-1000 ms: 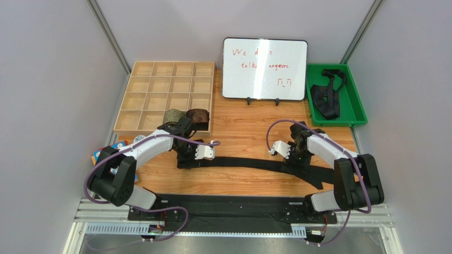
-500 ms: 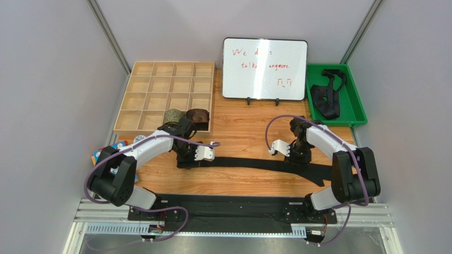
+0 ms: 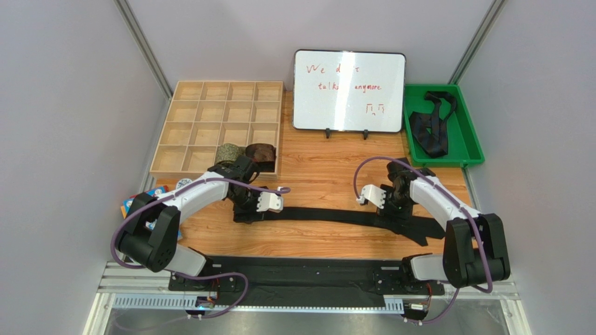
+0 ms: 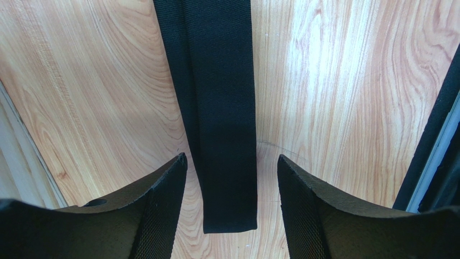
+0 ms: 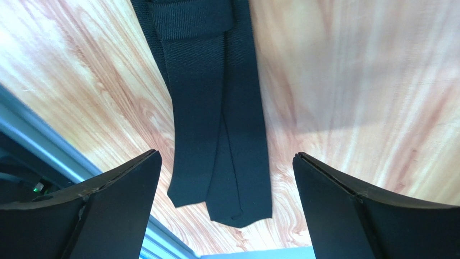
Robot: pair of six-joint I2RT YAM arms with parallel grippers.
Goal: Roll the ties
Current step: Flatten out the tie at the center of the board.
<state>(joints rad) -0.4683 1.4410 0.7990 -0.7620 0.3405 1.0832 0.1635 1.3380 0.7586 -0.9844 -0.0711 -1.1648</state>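
While its two fingers (image 4: 156, 216) stand spread to either side of the cloth without touching it, the left gripper (image 4: 231, 162) hangs open just above the narrow, square-cut end of the black tie (image 4: 221, 108), which lies flat on the wooden table (image 4: 335, 81). Bare wood shows between each finger and the edge of the strip. The right gripper (image 5: 227, 156) is open too, its jaws wide apart. Between them lies the broad, pointed end of the same tie, underside up, with its two folded flaps meeting along the middle and a keeper band across them near the top of the right wrist view. That end touches neither finger. From above, the tie runs across the table in a shallow arc from the left gripper to the right one, its pointed tip lying a little past the right gripper toward the near right corner. Beyond the left arm sits a wooden tray (image 3: 185, 134) of square compartments. In its nearest row an olive-green coil (image 3: 229, 152) fills the third compartment from the left and a reddish-brown coil (image 3: 261, 151) the fourth. A whiteboard (image 3: 348, 91) with red writing stands at the far middle of the table. A green bin (image 3: 467, 132) at the far right holds loose black ties (image 3: 428, 125) in a tangle.
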